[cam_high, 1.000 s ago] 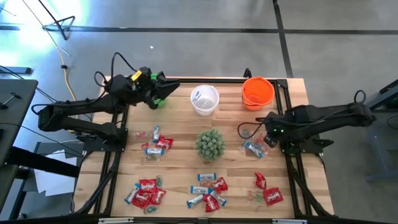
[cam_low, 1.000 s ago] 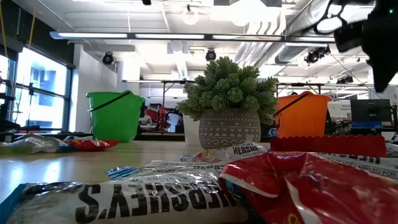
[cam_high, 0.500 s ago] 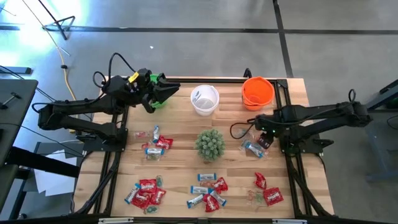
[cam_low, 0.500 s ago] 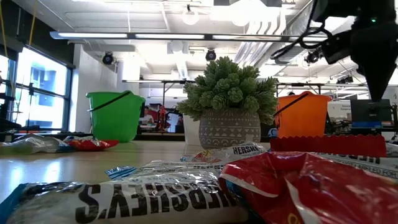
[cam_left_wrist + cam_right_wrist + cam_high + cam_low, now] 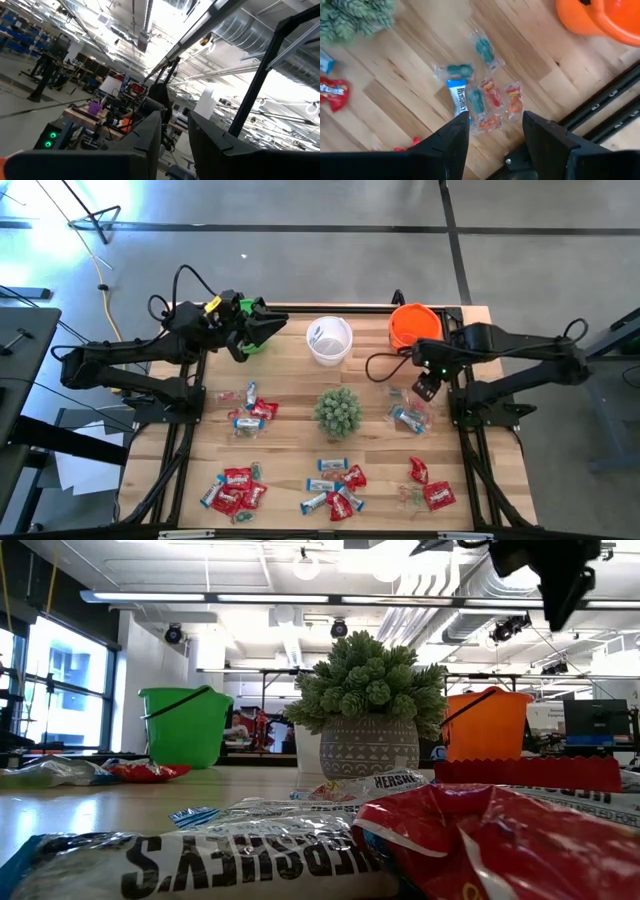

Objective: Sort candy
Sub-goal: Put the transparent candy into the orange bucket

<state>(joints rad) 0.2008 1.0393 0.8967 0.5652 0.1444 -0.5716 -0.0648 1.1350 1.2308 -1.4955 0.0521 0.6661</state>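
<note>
Candy (image 5: 479, 102) on table; right tool (image 5: 492, 131) open above, empty.

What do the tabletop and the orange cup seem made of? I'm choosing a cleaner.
Tabletop: looks like pale wood planks with a matte finish, since grain lines and board seams show. Orange cup: probably smooth plastic, given its uniform bright colour and slight sheen, though the pictures cannot confirm it.
</note>
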